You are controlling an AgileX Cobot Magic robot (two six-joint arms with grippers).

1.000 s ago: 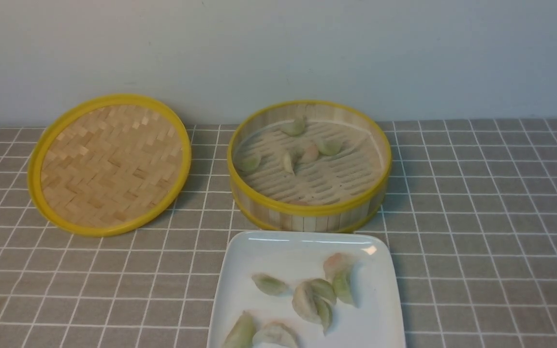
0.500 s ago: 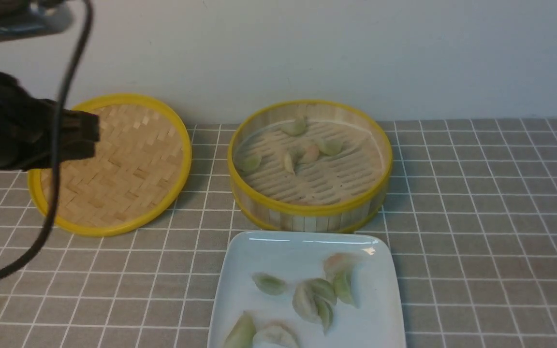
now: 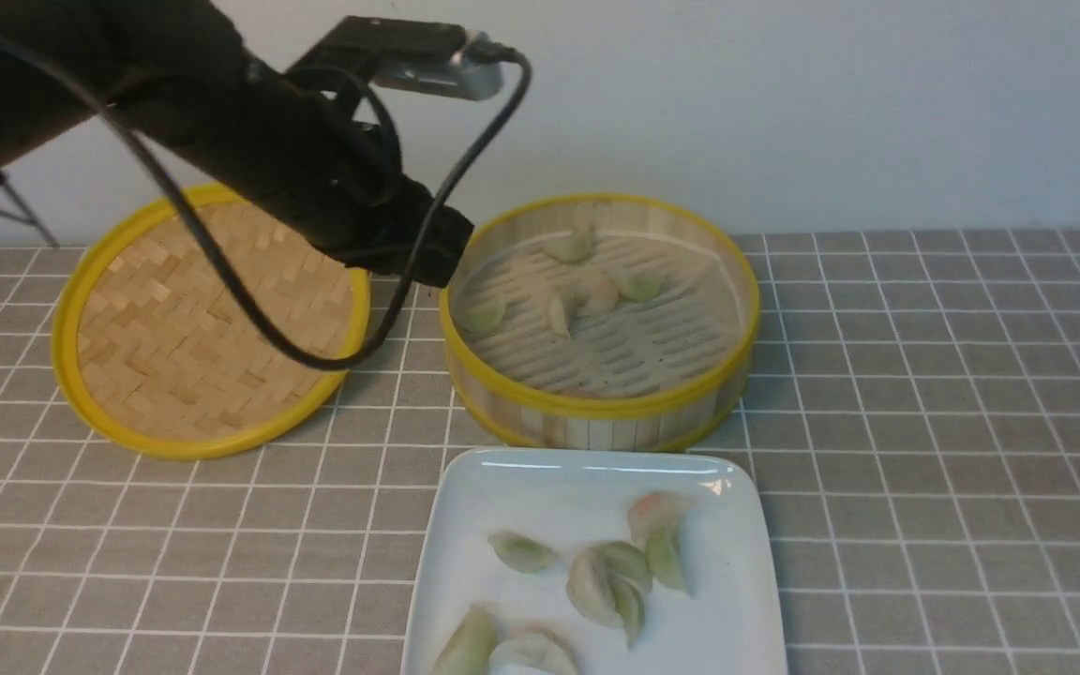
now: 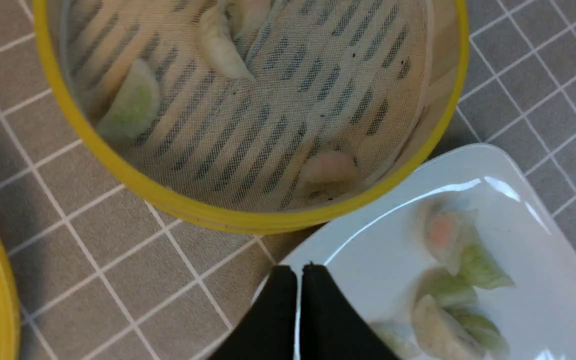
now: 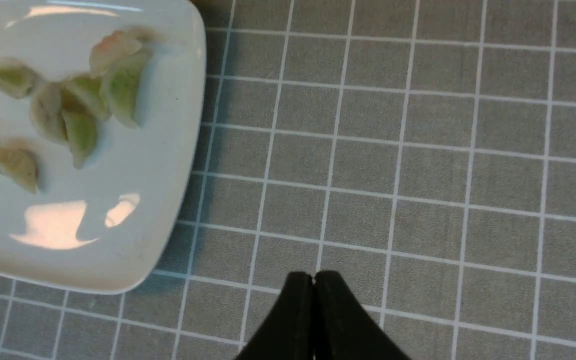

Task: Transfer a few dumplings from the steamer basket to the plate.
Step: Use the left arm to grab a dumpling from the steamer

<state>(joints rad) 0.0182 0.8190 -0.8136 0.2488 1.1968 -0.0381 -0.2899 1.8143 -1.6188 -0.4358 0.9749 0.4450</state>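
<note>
Dumplings [image 3: 596, 295] lie where they did a second ago: a handful on the slatted floor of the steamer basket [image 3: 596, 408], mostly toward its far side, and several more already on the white plate [image 3: 540, 487], which sits just in front of the basket on the table [image 3: 924, 422]. None of them has shifted. The left wrist view also shows one pinkish dumpling [image 4: 325, 172] tucked against the basket wall on the plate's side.

What has changed is the left arm. A second ago it was nowhere in the front view. Half a second ago it showed at the far left, over the flat woven lid [image 3: 212, 319]. Now it has swung across, and the left tool [image 3: 437, 258] hangs by the basket's left rim, its cable looping over the lid. Its jaws are pressed together with nothing between them. The right tool [image 5: 314, 277] is closed and empty too, over bare table beside the plate.

To me this looks like the start of another fetch, and the left jaws would have to part first.
</note>
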